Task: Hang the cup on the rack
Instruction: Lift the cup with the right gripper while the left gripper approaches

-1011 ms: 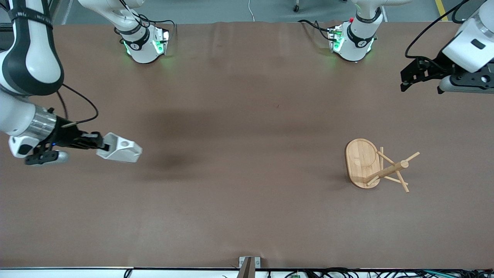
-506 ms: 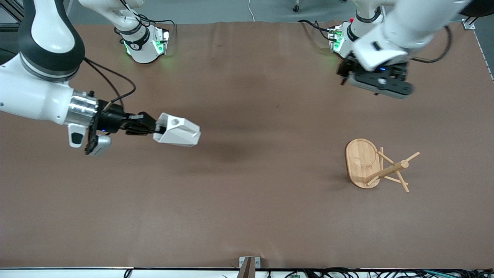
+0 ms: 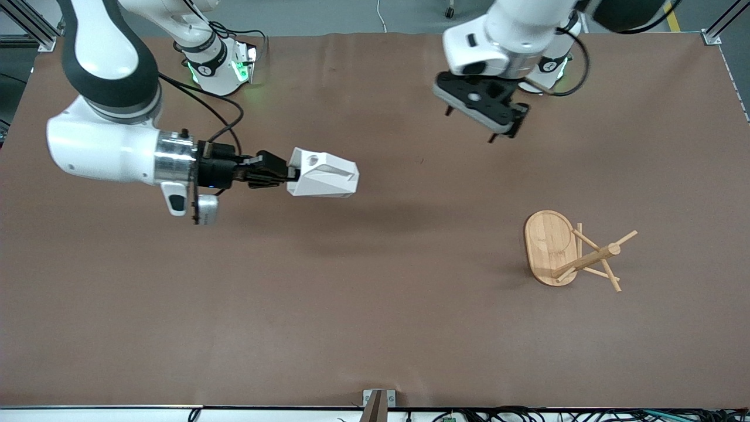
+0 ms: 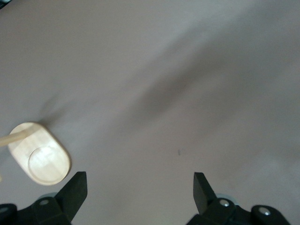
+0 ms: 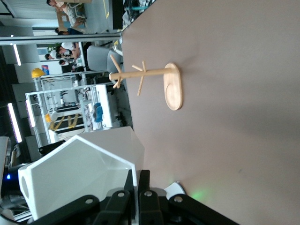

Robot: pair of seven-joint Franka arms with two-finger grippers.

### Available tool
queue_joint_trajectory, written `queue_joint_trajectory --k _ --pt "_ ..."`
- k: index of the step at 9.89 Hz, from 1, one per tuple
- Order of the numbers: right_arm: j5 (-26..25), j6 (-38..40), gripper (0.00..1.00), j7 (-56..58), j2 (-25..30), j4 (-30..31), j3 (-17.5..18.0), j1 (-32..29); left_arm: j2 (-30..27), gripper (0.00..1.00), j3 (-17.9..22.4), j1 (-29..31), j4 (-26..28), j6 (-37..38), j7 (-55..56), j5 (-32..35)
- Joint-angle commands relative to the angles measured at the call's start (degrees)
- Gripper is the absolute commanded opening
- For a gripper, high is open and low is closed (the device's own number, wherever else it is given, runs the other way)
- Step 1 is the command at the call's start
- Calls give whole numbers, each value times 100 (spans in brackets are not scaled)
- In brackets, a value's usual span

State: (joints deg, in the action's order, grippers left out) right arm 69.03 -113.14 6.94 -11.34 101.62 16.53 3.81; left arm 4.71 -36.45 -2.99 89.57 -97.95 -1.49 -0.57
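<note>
Over the last second the right gripper (image 3: 288, 172), clenched on the cup (image 3: 323, 173), has carried it above mid-table toward the upright rack (image 3: 571, 252), while the left gripper (image 3: 481, 122), fingers spread and empty, has swung inward; hanging remains.

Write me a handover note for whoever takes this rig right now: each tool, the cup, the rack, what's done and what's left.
Right tool: shut on the cup, carried on its side in the air over the middle of the table, toward the right arm's end.
Left tool: open and empty, in the air over bare table near the left arm's base.
Rack: upright on its oval base toward the left arm's end of the table, nearer the front camera than both tools, pegs bare.
Done: cup picked up and lifted.
Left: bring the cup to the rack, slip its handle hole over a peg, release.
</note>
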Motion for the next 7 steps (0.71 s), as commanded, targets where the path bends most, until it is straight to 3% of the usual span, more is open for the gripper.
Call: queue_joint_trajectory --k 1,3,7 --pt "557 2 0 158 -175 33 9 173 284 100 -170 -25 -27 -153 -960 215" --pt "831 11 0 920 -447 77 9 392 504 100 -187 -131 -98 -556 -1799 215" --pt "858 362 0 1055 -632 104 9 550 890 100 -205 -289 -307 -892 -2636 180"
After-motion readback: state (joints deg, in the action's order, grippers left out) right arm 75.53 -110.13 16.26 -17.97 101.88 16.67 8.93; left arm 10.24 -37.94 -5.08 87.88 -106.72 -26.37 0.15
